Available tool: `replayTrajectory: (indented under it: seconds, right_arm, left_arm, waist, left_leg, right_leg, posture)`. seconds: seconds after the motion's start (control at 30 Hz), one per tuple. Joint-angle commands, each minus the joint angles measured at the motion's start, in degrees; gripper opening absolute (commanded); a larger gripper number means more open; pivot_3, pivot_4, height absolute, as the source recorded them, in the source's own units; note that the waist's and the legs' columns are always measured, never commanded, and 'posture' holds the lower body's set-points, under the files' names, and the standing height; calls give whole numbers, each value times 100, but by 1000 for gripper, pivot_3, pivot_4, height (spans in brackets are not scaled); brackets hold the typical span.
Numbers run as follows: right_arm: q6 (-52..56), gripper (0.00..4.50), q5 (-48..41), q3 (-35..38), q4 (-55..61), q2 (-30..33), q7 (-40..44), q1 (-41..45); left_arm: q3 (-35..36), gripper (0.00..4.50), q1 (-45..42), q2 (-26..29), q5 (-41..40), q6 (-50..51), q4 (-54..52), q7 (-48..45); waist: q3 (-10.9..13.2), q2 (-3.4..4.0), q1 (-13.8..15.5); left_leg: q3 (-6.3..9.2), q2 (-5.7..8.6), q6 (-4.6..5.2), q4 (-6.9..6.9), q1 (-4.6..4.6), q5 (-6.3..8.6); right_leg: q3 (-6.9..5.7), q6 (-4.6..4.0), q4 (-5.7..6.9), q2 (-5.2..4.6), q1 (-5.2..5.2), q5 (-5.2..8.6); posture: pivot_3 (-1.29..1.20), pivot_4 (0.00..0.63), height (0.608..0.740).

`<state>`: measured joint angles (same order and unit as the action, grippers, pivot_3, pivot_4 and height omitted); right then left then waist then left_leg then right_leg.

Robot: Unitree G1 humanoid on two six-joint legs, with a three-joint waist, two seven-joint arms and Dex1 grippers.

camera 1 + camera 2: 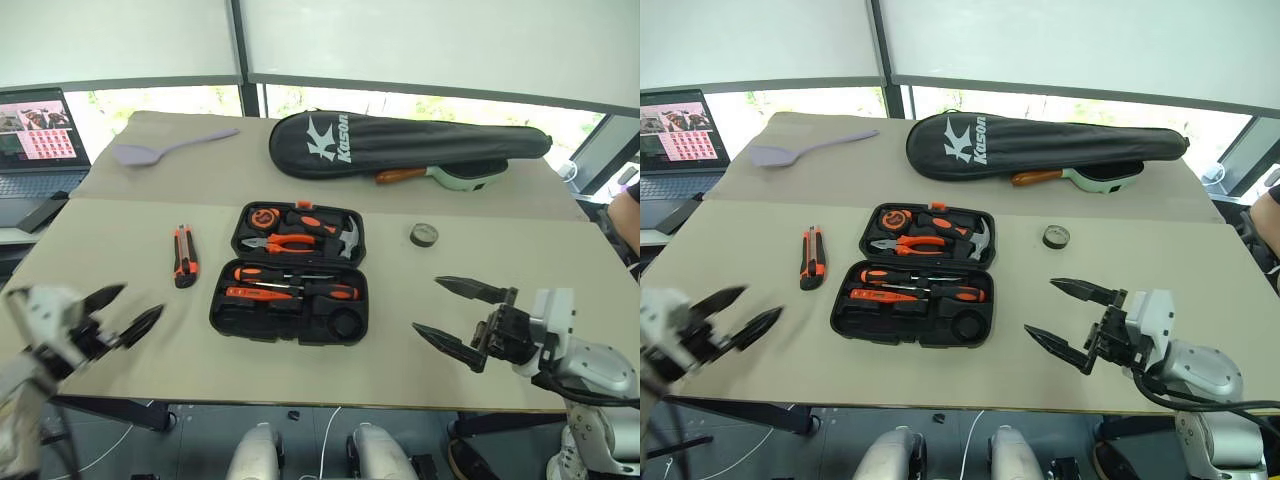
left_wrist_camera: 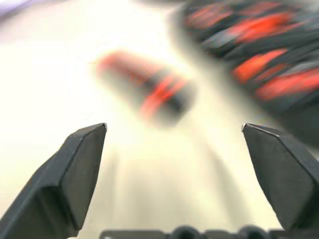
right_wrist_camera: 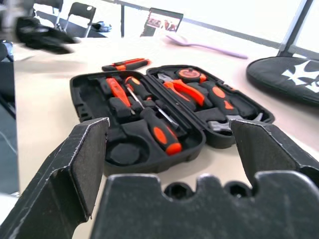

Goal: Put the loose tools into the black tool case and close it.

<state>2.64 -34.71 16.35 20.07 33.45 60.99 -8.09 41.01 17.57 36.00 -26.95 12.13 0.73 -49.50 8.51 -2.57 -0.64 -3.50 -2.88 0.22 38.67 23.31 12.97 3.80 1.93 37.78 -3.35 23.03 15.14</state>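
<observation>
Across the middle of the surface [image 1: 420, 330] the black tool case [image 1: 290, 275] lies open flat, two screwdrivers [image 1: 300, 281] and tester pen [image 1: 258, 293] already seated in the near half, pliers and hammer in the far half. Utility knife [image 1: 185, 256] sits loose just left of the case; tape roll [image 1: 424, 235] loose to its right, nearer my right tool.

Left tool [image 1: 122, 312] hangs wide open at the near left edge, right tool [image 1: 458, 313] wide open near right; both empty.

My call: next is the knife. I'd come down over its middle, jaws across the narrow width, then seat it flat in its recess before touching the lid.

Hard to read: left wrist view is smeared, knife [image 2: 149, 89] just a blur. Can't tell which recess is the knife's; the round one at the near right looks like the tape's.
</observation>
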Motion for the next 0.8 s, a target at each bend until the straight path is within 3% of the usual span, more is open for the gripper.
replayTrajectory:
  seconds: [0.03,0.27,0.43,0.8]
  right_arm:
    - [178,4500,-577,194,253,-35,-66,61]
    - [148,4500,-369,-382,878,-361,-671,648]
    - [735,4500,-583,-785,1088,-266,-1073,1530]
    - [1434,4500,-756,-1096,910,-110,-978,2483]
  left_arm:
    - [432,4482,70,1,-132,368,-170,666]
    - [52,4482,-782,121,-903,2434,-1115,1941]
    - [-749,4482,-2893,175,-877,3998,-911,3371]
    - [-2523,4482,-4796,-58,271,4338,811,3936]
  waist:
    - [1,0,80]
    - [0,-1,126]
    - [0,-7,123]
    - [0,-13,-15]
  left_leg:
    - [1,1,0,0,-1,0]
    - [1,-7,-6,1,-9,3]
    - [3,4,0,3,-1,-2]
    - [9,16,-3,-34,21,-3]
  right_leg:
    - [-8,0,0,-2,3,0]
    - [-19,-8,-8,-7,8,2]
    - [-15,-4,4,-3,-3,-2]
    - [-3,-3,-14,18,23,-7]
  posture:
    - [0,150,740]
    - [0,150,740]
    - [0,150,740]
    - [0,150,740]
